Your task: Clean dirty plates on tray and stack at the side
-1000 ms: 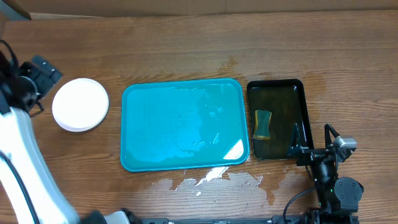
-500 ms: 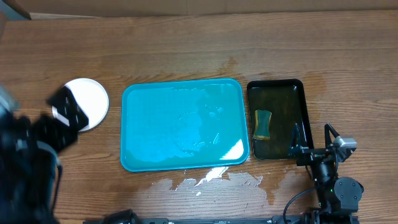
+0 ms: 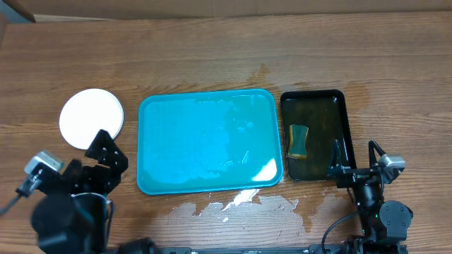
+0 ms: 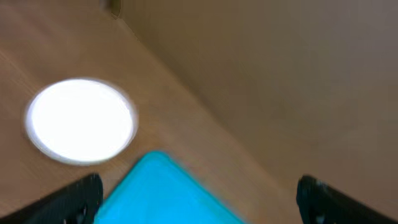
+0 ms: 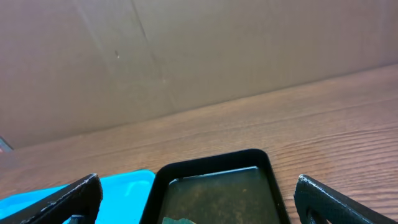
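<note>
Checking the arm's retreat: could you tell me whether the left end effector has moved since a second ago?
Yes. The left end effector moved from left of the plates to below them in the overhead view.

Wet wooden table (image 3: 212,42) before brown cardboard wall (image 5: 186,50).

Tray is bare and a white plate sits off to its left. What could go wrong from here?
1. The open left gripper is high above the table; a careless swing down might knock the white plate.
2. The puddle on the table in front of the turquoise tray could spread toward the arm bases.
3. The open right gripper is at the black tray; clipping its rim might slosh the murky liquid.
</note>
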{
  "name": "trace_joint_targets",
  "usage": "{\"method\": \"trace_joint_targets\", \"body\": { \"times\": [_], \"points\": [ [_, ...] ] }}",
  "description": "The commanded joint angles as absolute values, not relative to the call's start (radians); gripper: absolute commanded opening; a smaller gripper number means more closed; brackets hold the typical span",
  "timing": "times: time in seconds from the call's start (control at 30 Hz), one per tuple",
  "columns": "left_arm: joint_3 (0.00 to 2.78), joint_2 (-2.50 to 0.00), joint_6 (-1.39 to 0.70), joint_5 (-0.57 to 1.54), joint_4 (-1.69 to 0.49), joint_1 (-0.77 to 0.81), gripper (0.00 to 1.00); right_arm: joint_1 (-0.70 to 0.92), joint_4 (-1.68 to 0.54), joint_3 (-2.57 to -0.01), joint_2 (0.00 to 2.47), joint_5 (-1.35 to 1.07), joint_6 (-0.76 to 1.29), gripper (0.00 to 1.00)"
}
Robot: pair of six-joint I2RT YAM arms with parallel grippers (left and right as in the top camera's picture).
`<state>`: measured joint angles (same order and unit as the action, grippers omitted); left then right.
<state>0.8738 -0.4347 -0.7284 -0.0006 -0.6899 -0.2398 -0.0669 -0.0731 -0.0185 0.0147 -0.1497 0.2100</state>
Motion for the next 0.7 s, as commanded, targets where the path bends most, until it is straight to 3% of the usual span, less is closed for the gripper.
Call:
{"method": "trace_joint_targets", "body": {
  "times": [0.0,0.2,0.33,0.67],
  "points": [
    [0.709,-0.323,-0.868,0.001,-0.469,-0.199,1.00,-0.074,-0.069,-0.008,0.003,-0.148,0.216,1.00],
    [0.466,-0.187,-0.857,-0.004,-0.014,-0.161,1.00,-0.074,-0.069,-0.008,0.003,-0.148,0.216,1.00],
    [0.295,-0.106,-0.715,-0.012,0.268,-0.161,1.00,-0.074,-0.069,-0.008,0.003,-0.148,0.216,1.00],
    [0.120,-0.004,-0.371,-0.015,0.364,-0.124,1.00,-0.074,-0.069,-0.008,0.003,-0.148,0.216,1.00]
  ]
}}
